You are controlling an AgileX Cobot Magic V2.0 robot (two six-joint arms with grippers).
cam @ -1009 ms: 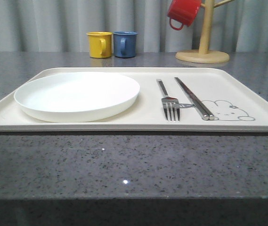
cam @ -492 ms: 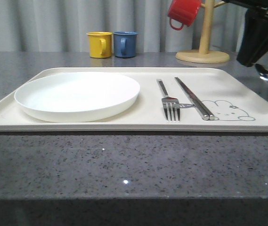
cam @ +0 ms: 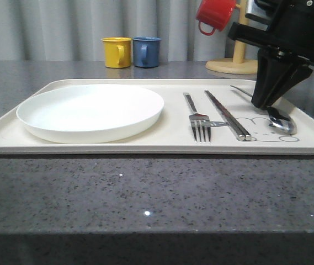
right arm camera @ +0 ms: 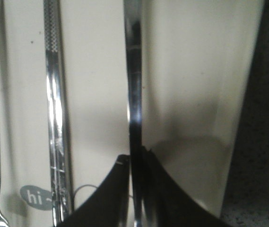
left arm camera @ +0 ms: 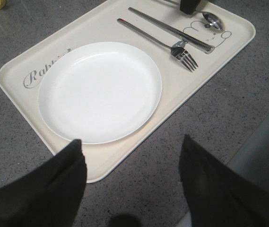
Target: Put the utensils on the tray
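Spoon (cam: 281,120) in right gripper (cam: 268,104), bowl on tray (cam: 145,144) by chopsticks (cam: 227,115).

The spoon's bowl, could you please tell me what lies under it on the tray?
The spoon lies over the grey rabbit drawing on the tray; the bowl covers part of the drawing.

A dark grey speckled counter (cam: 145,193) carries everything. The large cream tray (cam: 118,146) lies flat on it, near the front edge and filling most of its width. Well behind the tray, at about 11 o'clock from its middle, a yellow mug (cam: 116,52) and a blue mug (cam: 146,51) stand upright, just beside each other. At about 1 o'clock from the tray's middle, the round wooden base of a mug stand (cam: 229,66) rests on the counter.
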